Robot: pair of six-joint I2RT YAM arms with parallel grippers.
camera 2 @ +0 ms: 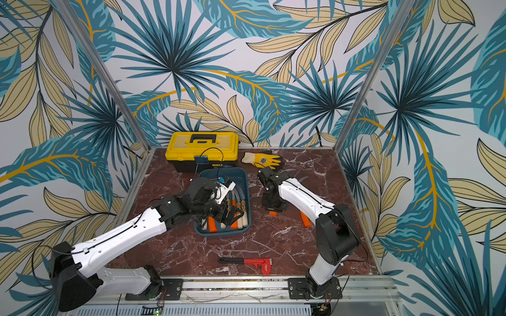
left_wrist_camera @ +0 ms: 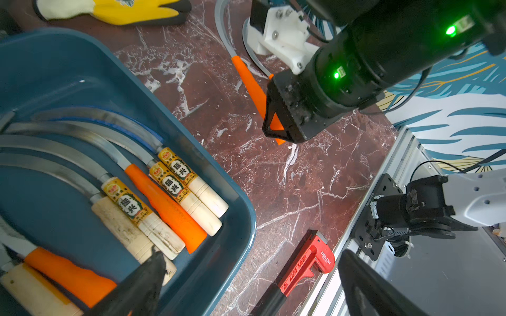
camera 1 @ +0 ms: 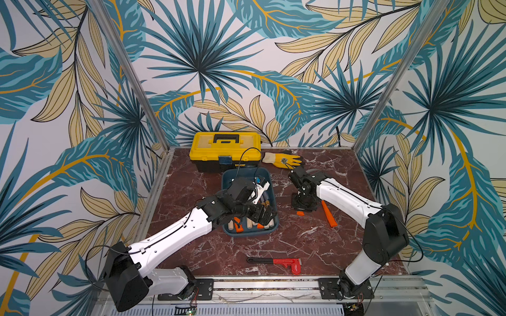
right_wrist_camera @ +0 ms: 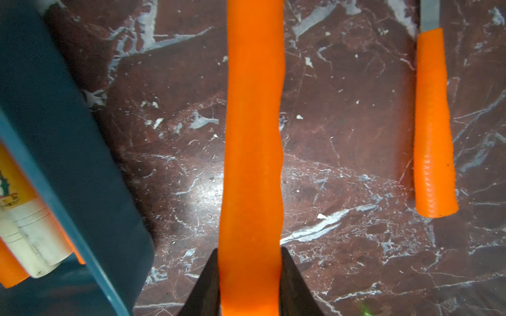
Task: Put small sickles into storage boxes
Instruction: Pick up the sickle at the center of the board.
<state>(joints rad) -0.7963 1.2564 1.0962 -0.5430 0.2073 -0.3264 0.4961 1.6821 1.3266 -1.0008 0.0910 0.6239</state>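
Currently right gripper [right_wrist_camera: 249, 251] pinches an orange-handled sickle [right_wrist_camera: 253, 123] by the handle, likely to stay off the blade, just beside the tray [left_wrist_camera: 68, 63]; left gripper [left_wrist_camera: 253, 254] hangs wide open over the sickles [left_wrist_camera: 164, 202] already inside.

Red-brown marble tabletop [camera 1: 191, 246], as I saw it from my station.
On it stood a yellow toolbox [camera 1: 225, 149] at the back, a yellow glove [camera 1: 283, 159] beside it, the teal tray [camera 1: 246, 232] mid-table, a red pipe wrench [camera 1: 276, 262] near the front and an orange-handled sickle [camera 1: 328, 213] right of the tray. Whether a second sickle [left_wrist_camera: 253, 87] touched the marble, I couldn't tell.
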